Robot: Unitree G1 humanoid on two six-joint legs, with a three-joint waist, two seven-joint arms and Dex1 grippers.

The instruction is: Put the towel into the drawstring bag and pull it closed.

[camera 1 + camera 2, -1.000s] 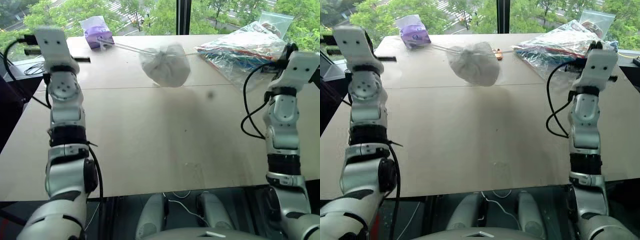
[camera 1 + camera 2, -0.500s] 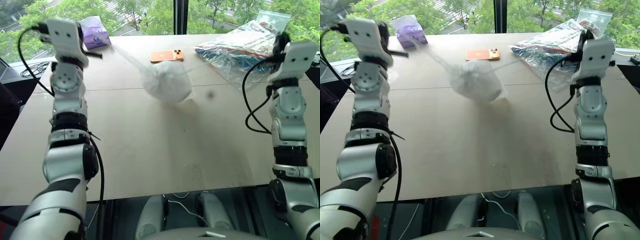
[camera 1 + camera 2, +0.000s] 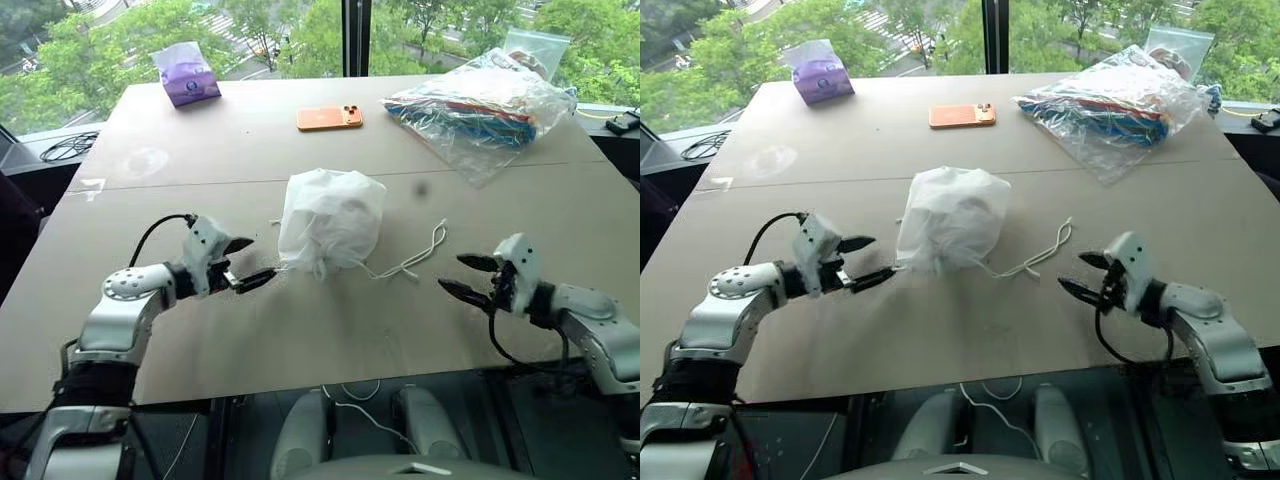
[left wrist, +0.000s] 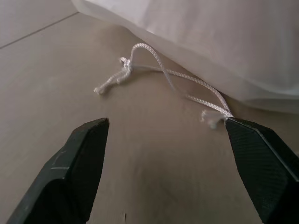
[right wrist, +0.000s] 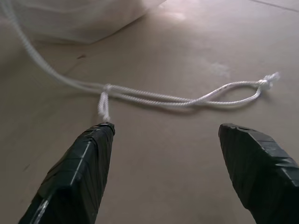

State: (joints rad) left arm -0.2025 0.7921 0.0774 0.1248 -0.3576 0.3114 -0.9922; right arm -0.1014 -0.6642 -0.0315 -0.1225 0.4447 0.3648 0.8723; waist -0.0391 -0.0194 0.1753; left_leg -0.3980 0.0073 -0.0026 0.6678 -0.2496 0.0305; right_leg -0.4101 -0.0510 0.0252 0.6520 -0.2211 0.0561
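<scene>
Now | drawstring bag [image 3: 330, 217] sits bulging and cinched mid-desk [image 3: 300, 330], towel presumably inside, unseen | cords [image 3: 412, 258] lie slack either side | my left tool [image 3: 243, 262] and right tool [image 3: 468, 276] both spread, empty, flanking it | task looks done

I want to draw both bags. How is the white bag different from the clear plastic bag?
The white bag is cloudy, puffed up and gathered shut, with white cords trailing on the table. The clear plastic bag lies flatter and wider and shows colourful things inside. The white bag sits mid-table; the plastic bag lies near the far right edge. Both rest on the table.
</scene>
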